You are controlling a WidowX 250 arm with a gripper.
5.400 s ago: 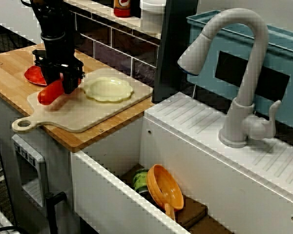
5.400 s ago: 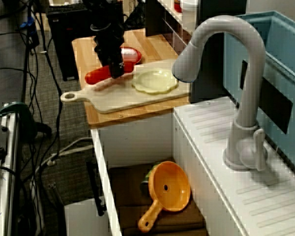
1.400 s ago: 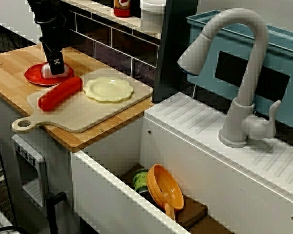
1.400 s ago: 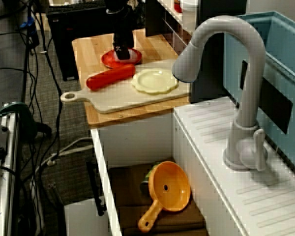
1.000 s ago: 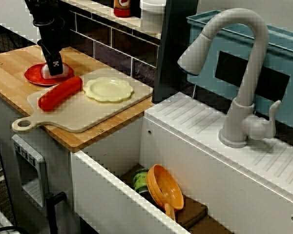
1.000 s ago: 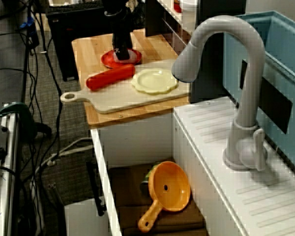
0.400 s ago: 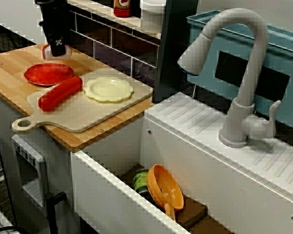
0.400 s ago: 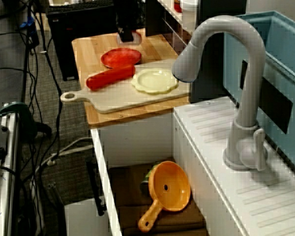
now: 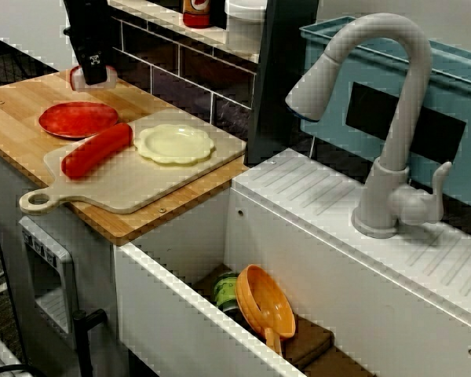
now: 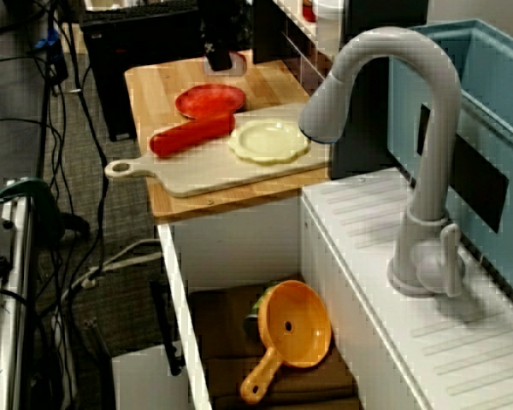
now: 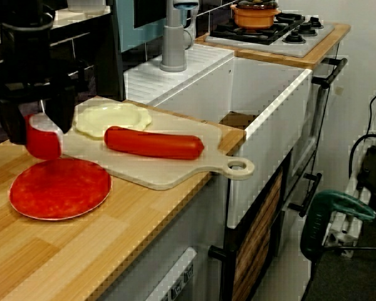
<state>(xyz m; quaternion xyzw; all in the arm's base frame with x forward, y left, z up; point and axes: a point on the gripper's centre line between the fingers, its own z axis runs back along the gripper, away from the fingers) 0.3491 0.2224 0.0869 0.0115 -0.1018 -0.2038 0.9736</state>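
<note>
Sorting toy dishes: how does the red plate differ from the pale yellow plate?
The red plate has a smooth round rim; the pale yellow plate has a scalloped one. The red plate lies on the wooden counter, the yellow one on the cutting board. The tool, shut on a red-and-white piece, hangs by the red plate, not the yellow. Both lie flat and bare.

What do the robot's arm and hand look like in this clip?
The arm is matt black all over, a blocky column with squared housings. The hand is black too, with two thick, flat-sided fingers under a wider body. A small white mark sits low on it in the view from over the sink. No loose cable shows on it.
</note>
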